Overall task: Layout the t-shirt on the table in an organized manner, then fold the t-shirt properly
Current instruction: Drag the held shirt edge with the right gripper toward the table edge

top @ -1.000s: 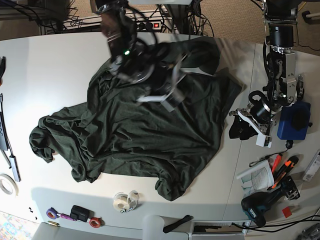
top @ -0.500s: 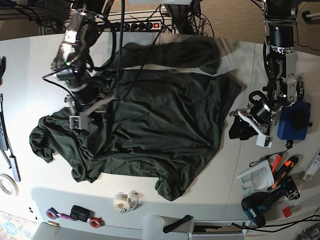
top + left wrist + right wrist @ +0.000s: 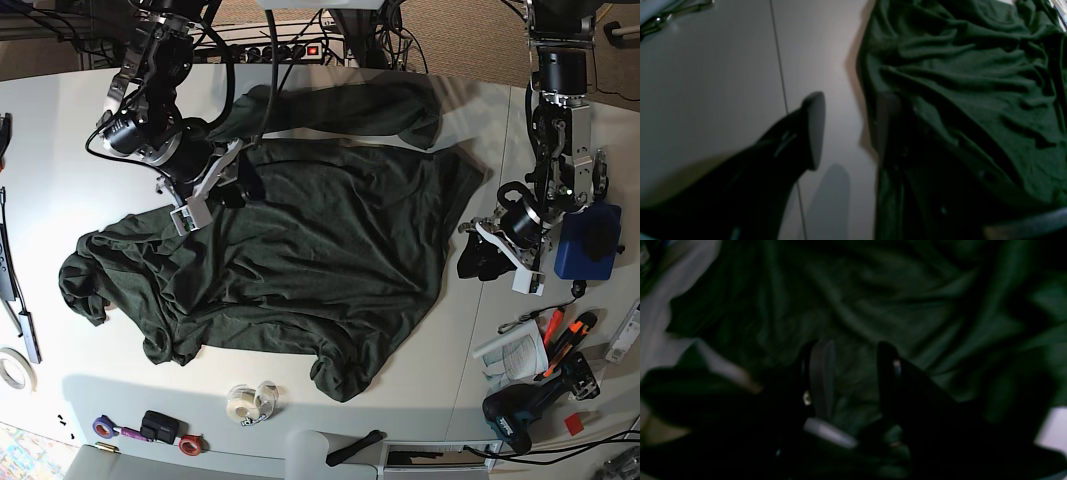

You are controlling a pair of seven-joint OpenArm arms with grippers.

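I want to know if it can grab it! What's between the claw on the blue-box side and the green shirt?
Only bare table, seen in the base view, separates the left claw from the t-shirt.

Base view bright and sharp; right wrist view dim, blurred, shadowy.

Right arm reaches in from the far edge, wrist bent down, right gripper (image 3: 212, 195) well above the table with jaws parted and nothing between them; left arm hangs upright, left gripper (image 3: 497, 250) likewise parted and empty.
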